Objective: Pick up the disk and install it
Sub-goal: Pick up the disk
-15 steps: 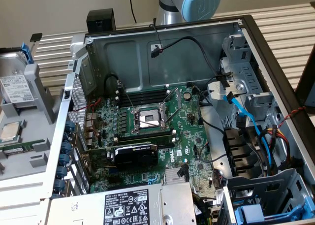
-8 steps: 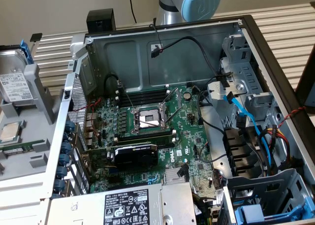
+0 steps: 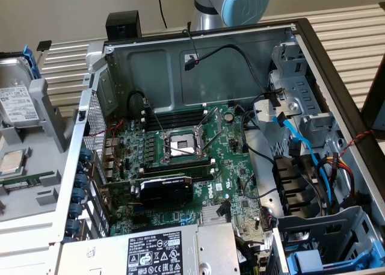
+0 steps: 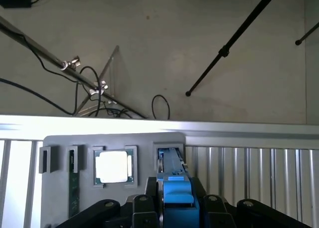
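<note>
The disk (image 3: 15,103), silver with a white label and a bright blue carrier, stands upright in a slot of the grey holder tray (image 3: 51,115) at the exterior view's far left, outside the computer case. In the wrist view I look straight down on the disk (image 4: 172,163) edge-on. Its blue carrier fills the gap between the black fingers (image 4: 151,195) of my gripper (image 4: 175,208), which is shut on it. The disk still sits in its slot of the tray (image 4: 60,143).
A square silver CPU chip (image 4: 113,166) and a green memory stick (image 4: 74,188) lie in the tray beside the disk. The open computer case (image 3: 198,166) fills the table's middle, with grey drive bays (image 3: 295,124) and cables at the exterior view's right. Another blue-carrier drive (image 3: 313,262) sits low right.
</note>
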You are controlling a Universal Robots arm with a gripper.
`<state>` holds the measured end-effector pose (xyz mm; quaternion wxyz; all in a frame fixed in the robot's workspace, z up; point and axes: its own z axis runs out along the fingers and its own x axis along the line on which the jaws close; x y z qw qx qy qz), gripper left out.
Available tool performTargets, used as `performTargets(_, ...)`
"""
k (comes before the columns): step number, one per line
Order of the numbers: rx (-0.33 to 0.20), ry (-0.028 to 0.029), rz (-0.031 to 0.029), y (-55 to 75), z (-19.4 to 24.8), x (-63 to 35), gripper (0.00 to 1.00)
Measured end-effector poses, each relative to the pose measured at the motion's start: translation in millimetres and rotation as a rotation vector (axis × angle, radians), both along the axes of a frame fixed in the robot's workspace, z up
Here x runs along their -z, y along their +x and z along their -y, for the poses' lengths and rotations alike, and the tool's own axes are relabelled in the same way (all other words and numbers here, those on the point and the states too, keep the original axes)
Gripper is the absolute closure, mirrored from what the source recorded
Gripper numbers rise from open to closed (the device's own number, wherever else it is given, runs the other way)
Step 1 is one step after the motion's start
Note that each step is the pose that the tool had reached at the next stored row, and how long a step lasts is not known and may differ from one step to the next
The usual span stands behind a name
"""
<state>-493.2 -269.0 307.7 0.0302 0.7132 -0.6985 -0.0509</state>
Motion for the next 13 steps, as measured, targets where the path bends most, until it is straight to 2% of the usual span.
performTargets(9,0.000,-0.0178,0.0000,0.0,-1.4,-5.5,0.63)
performTargets(13,0.000,-0.0280,0.0000,0.0,-2.5,-8.6,0.63)
